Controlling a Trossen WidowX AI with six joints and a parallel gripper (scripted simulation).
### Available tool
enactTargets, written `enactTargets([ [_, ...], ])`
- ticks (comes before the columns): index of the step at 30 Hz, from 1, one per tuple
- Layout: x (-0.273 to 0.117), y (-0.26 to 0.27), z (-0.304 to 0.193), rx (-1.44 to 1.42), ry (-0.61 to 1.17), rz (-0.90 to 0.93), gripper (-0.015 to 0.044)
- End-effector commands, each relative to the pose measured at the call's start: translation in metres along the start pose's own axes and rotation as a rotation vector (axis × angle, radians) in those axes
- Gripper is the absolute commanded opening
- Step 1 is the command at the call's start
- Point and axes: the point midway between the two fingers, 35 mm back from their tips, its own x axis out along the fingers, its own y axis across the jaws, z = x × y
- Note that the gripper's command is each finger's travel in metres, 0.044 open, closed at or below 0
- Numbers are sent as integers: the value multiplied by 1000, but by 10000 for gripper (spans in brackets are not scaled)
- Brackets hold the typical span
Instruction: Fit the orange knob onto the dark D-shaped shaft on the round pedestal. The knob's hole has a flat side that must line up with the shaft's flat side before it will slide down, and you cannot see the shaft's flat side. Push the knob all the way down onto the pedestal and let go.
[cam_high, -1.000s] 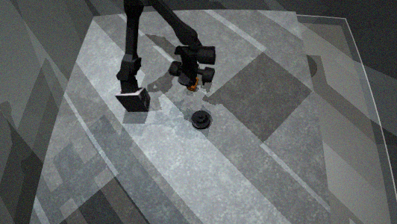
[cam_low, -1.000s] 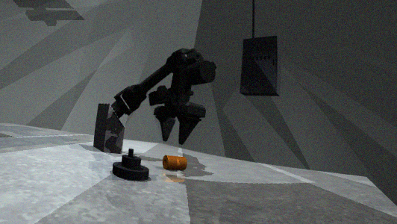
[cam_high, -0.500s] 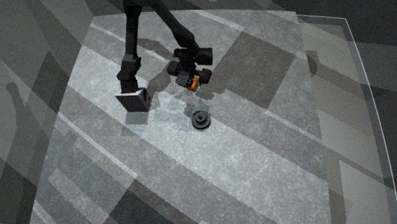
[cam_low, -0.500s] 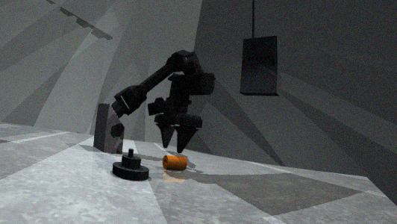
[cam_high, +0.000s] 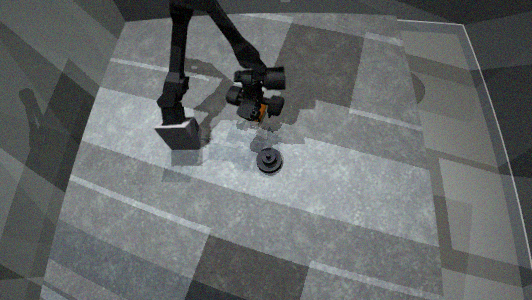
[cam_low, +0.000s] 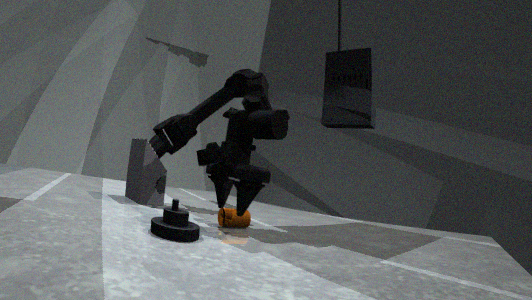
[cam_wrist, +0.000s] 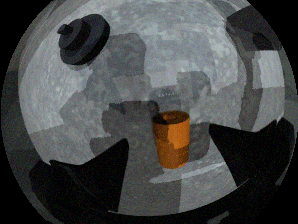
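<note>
The orange knob (cam_high: 262, 112) (cam_low: 235, 218) (cam_wrist: 172, 142) lies on its side on the table, with its dark hollow end showing in the wrist view. My gripper (cam_low: 231, 210) (cam_wrist: 170, 136) is open and empty, pointing down at the knob. In the wrist view its fingers stand wide to the left and right of the knob; in the exterior view their tips are level with its top part. The round black pedestal (cam_high: 274, 170) (cam_low: 175, 232) (cam_wrist: 96, 36) stands apart from the knob, its thin shaft (cam_low: 175, 204) (cam_wrist: 63, 29) upright and bare. The shaft's flat side cannot be made out.
The arm's base block (cam_high: 181, 136) (cam_low: 141, 172) stands at the left of the pedestal in the top and exterior views. A dark box (cam_low: 348, 87) hangs at the upper right in the exterior view. Patchy shadows and light stripes cross the table.
</note>
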Motion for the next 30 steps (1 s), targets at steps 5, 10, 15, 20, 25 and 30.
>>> enactTargets([
  [5,14,-2,1,10,2,-10,440],
  [10,21,-3,1,10,4,-10,440],
  [15,24,-4,0,10,4,-10,387],
  [20,24,-4,0,10,4,-10,256],
  [25,24,-4,0,10,4,-10,240],
  [30,24,-4,0,10,4,-10,227],
])
